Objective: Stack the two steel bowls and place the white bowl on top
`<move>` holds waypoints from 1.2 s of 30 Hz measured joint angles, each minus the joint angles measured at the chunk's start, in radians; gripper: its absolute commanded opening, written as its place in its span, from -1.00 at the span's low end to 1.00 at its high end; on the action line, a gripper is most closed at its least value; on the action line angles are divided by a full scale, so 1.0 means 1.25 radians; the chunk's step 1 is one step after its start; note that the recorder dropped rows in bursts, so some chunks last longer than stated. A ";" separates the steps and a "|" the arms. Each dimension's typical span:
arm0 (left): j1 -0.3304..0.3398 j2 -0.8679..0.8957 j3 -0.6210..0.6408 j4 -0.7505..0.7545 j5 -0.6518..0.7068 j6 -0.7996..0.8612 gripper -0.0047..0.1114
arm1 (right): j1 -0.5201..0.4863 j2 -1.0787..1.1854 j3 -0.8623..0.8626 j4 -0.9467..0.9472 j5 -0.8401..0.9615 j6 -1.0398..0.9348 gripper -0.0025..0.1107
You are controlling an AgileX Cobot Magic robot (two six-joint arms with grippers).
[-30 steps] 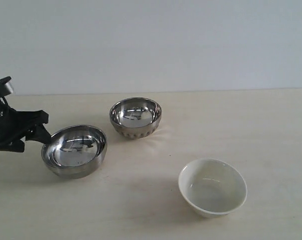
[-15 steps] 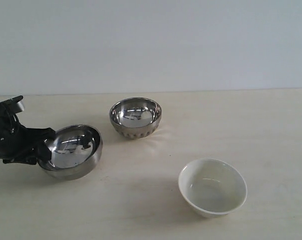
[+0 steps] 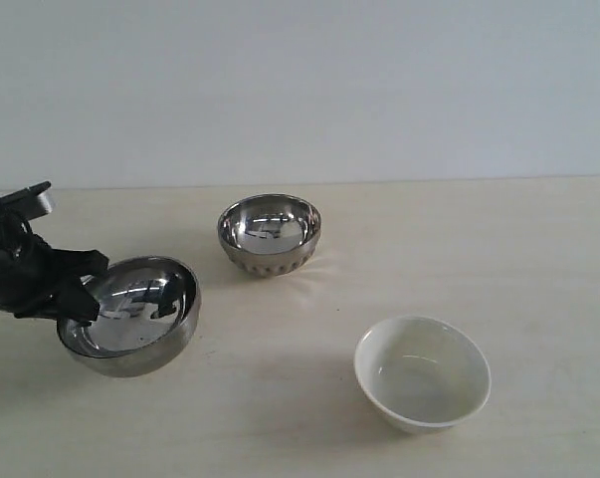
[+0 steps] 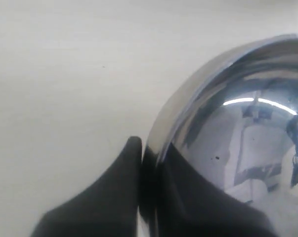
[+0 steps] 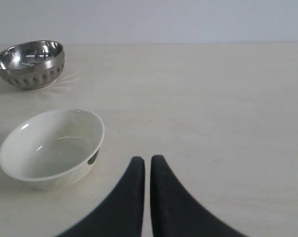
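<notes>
The wider smooth steel bowl (image 3: 130, 317) is tilted at the left, its far rim raised off the table. My left gripper (image 3: 81, 289) is shut on that bowl's rim (image 4: 153, 148), one finger outside and one inside. Behind it the smaller fluted steel bowl (image 3: 269, 234) stands upright on the table; the right wrist view also shows this fluted bowl (image 5: 29, 64). The white bowl (image 3: 422, 372) sits at the front right, empty. My right gripper (image 5: 145, 159) is shut on nothing, a short way from the white bowl (image 5: 52, 148); it is out of the exterior view.
The pale wooden table (image 3: 499, 249) runs back to a plain white wall (image 3: 300, 90). Nothing else stands on it.
My left gripper has closed on the wide steel bowl's rim, tipped it toward the camera and drawn it slightly left. The other bowls have not moved.
</notes>
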 measured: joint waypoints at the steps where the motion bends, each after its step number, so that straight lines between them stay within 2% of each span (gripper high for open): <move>1: 0.000 -0.013 0.000 0.000 0.018 0.002 -0.85 | 0.000 0.000 0.000 0.000 0.000 0.000 -0.96; 4: -0.002 -0.055 0.000 0.004 0.066 0.005 -0.85 | 0.000 0.000 0.000 0.000 0.000 0.000 -0.96; 7: -0.030 -0.086 0.000 0.014 0.084 0.005 -0.85 | 0.000 0.000 0.000 0.000 0.000 0.000 -0.96; 14: -0.187 -0.092 0.000 0.026 0.027 -0.009 -0.85 | 0.000 0.000 0.000 0.000 0.000 0.000 -0.96; 17: -0.230 -0.073 0.000 0.010 0.004 -0.017 -0.85 | 0.000 0.000 0.000 0.000 0.000 0.000 -0.96; 24: -0.254 -0.011 0.000 0.000 -0.002 -0.022 -0.85 | 0.000 0.000 0.000 0.000 0.000 0.000 -0.96; 31: -0.255 0.036 0.000 -0.002 -0.044 -0.022 -0.85 | 0.000 0.000 0.000 0.000 0.000 0.000 -0.96; 36: -0.255 0.066 -0.018 -0.002 -0.031 -0.022 -0.85 | 0.000 0.000 0.000 0.000 0.000 0.000 -0.96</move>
